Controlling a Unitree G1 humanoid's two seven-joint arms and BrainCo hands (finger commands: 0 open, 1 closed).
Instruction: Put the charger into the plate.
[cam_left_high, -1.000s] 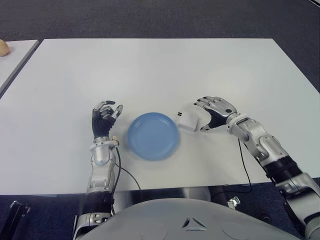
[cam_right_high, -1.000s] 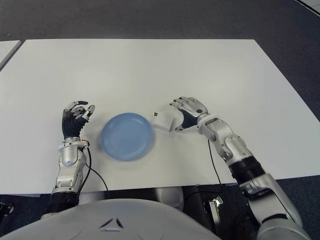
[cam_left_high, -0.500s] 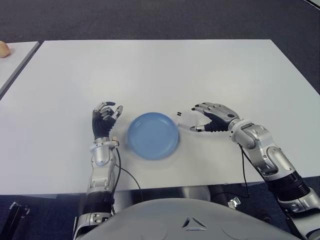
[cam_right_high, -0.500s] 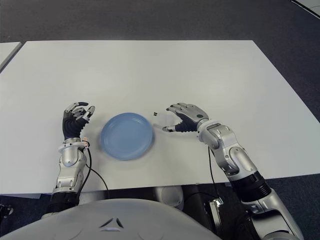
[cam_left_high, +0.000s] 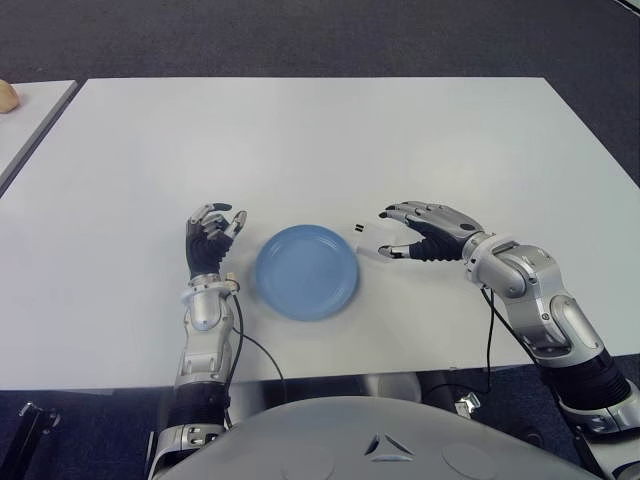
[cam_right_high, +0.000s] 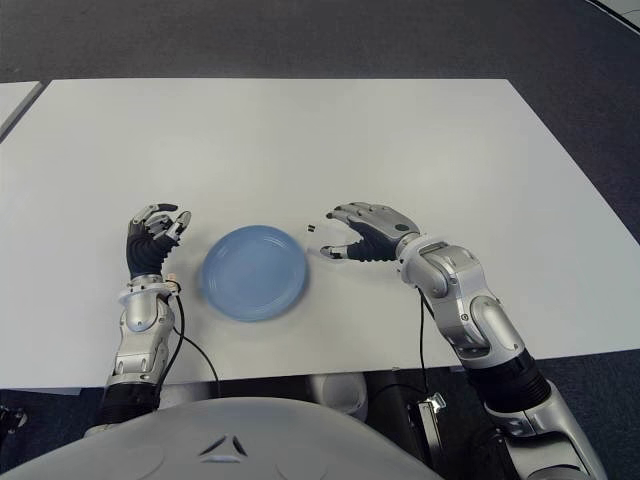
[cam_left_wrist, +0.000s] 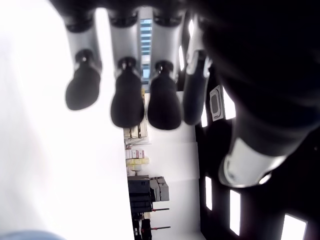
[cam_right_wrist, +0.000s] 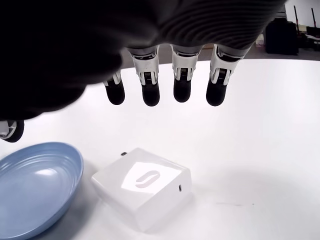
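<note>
- The left hand (cam_left_high: 211, 238) is seen just left of the plate, fingers curled in loosely with nothing held.
- The blue plate (cam_left_high: 306, 271) is sat on the white bench (cam_left_high: 300, 140), nothing in it yet.
- The white charger (cam_right_wrist: 142, 185) is found lying on the bench just right of the plate, prongs pointed at it.
- The right hand (cam_left_high: 425, 232) is held over the charger, fingers spread and not closed on it.

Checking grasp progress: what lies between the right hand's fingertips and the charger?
Nothing: the right wrist view shows the right hand open above the charger, only bare table visible between.
</note>
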